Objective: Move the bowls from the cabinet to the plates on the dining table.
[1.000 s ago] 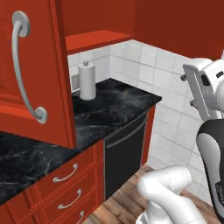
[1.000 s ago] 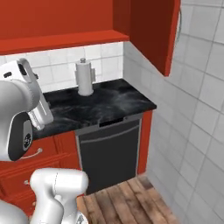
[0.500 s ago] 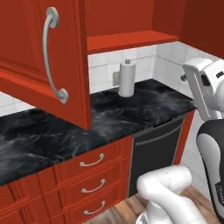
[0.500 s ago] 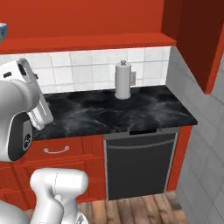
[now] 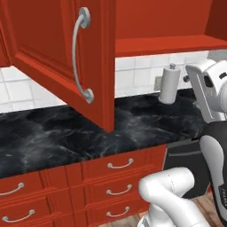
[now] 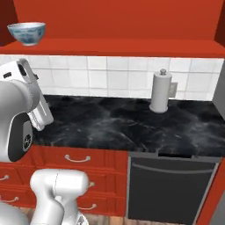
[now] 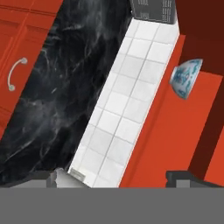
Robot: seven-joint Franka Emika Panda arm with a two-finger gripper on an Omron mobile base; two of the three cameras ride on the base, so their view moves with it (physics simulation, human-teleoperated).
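Facing the red wooden wall cabinet (image 6: 118, 26), I hold my gripper (image 7: 114, 178) up and rolled well over, so that in the hand view the counter and the shelf run almost top to bottom. Its two dark finger tips stand spread wide apart with nothing between them, which I judge suits a reach for a rim rather than a carry.

Nearest below me are the red drawer fronts with short silver handles (image 6: 77, 158), and beside them a black appliance front (image 6: 171, 186) set under the counter. Above those lies the black marble counter with white veining (image 6: 110, 123), backed by white square wall tiles (image 6: 101, 79). At the counter's back edge, towards its right end, a white upright paper-towel roll on a stand (image 6: 160, 91) is touching the counter and close to the tiles.

Overhead, the cabinet's raised-panel door with its long arched silver handle (image 5: 82, 55) hangs swung open, so the shelf lies exposed.

Farthest from me, the glossy white bowl with a pale blue pattern (image 6: 27, 33) sits upright on the cabinet's bottom shelf, near the shelf's front edge and towards its left end. Its mouth faces up and its axis stands vertical; being round, it has no long side. It is well apart from my fingers, so I judge the grasp not yet begun.
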